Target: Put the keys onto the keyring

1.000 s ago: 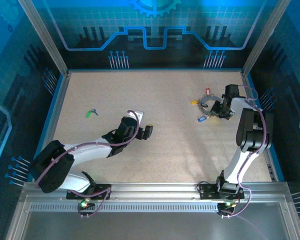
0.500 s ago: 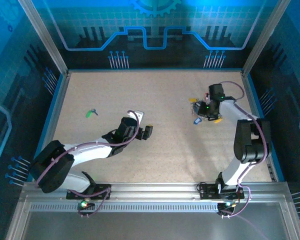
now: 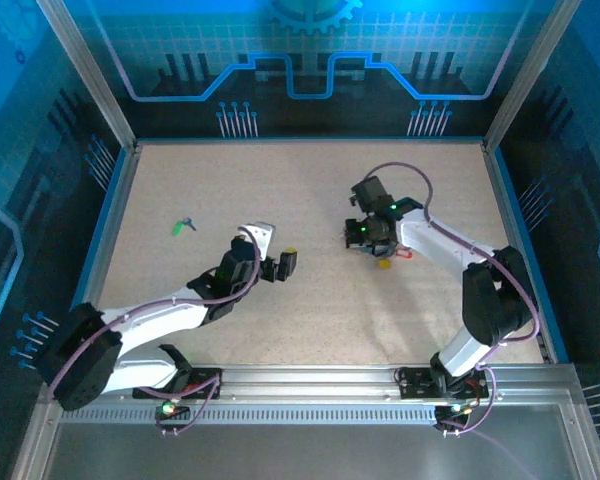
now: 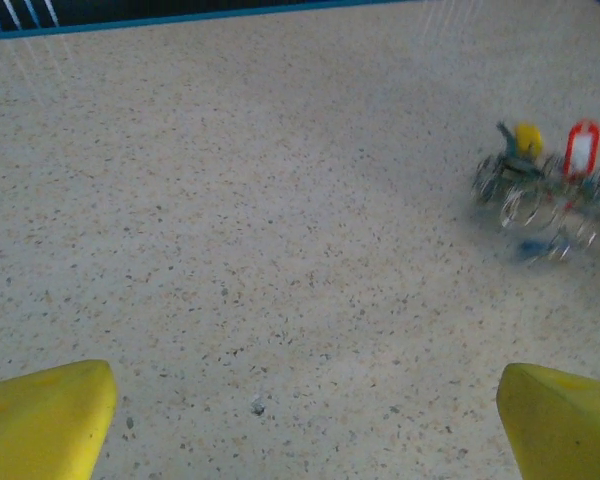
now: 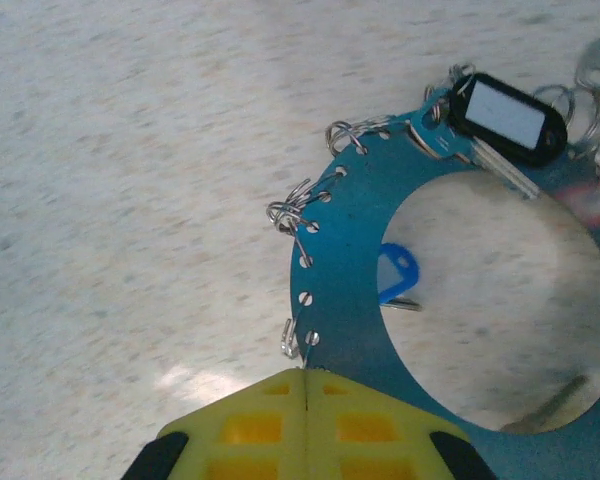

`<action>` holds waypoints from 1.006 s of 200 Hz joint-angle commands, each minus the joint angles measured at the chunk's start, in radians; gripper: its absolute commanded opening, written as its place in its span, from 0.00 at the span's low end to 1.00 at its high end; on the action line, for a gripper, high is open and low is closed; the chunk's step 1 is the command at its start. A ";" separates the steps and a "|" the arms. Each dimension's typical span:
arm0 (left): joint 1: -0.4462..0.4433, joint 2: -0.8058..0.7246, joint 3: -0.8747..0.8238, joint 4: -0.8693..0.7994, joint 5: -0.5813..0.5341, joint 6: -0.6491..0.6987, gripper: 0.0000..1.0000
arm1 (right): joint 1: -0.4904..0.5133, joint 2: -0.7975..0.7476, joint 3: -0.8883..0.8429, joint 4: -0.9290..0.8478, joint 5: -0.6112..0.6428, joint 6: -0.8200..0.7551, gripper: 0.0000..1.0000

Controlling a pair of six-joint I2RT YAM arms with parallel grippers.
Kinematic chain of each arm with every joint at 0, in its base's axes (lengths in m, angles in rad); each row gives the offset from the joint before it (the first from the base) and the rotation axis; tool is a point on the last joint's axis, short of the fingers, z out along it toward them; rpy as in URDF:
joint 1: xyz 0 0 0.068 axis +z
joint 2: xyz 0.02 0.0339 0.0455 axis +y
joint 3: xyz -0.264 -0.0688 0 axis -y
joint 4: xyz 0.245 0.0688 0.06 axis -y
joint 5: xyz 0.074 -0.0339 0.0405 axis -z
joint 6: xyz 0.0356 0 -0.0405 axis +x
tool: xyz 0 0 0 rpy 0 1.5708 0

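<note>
- Keyring (image 5: 345, 225) pinched at its rim by the right gripper (image 5: 307, 378), jaws clamped together on it, tags dangling all round.
- It's been swept from the right wall to the middle of the table (image 3: 310, 190), which looks handy for the other arm!
- Left gripper (image 4: 305, 415) spread wide, empty, facing it.
- Green-tagged key (image 3: 183, 225) lies well apart near the left edge, with bare room between.
</note>
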 commanded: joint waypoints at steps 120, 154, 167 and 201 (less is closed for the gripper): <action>0.092 -0.340 0.147 -0.339 0.749 0.319 0.69 | 0.183 -0.036 0.079 0.004 -0.210 -0.257 0.00; 0.227 -0.315 0.181 -0.425 0.950 0.397 0.63 | 0.184 -0.087 0.023 0.043 -0.238 -0.305 0.00; 0.234 -0.294 0.182 -0.423 0.998 0.465 0.61 | 0.183 -0.136 -0.023 0.085 -0.267 -0.344 0.00; 0.234 -0.194 0.182 -0.371 1.201 0.580 0.57 | 0.185 -0.307 -0.182 0.229 -0.320 -0.487 0.00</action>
